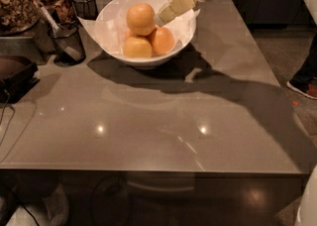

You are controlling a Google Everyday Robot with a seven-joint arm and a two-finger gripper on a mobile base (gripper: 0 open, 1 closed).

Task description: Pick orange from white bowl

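The orange (140, 18) is the large light orange-yellow fruit on top of the pile in the white bowl (113, 26), at the back middle of the grey table. A deeper reddish-orange fruit (163, 40) and a smaller yellower fruit (137, 47) lie under it. The bowl's white paper lining pokes over the rim at the left. My gripper (162, 18) reaches in from the upper right, over the bowl's right side. Its tip is just right of the orange, close to it or touching it; it holds nothing that I can see.
Two black wire-mesh cups (67, 42) (85, 6) stand left of the bowl, with snack containers (17, 7) behind them. A dark object (15, 77) lies at the left edge. A person's shoe (303, 89) is on the floor at the right.
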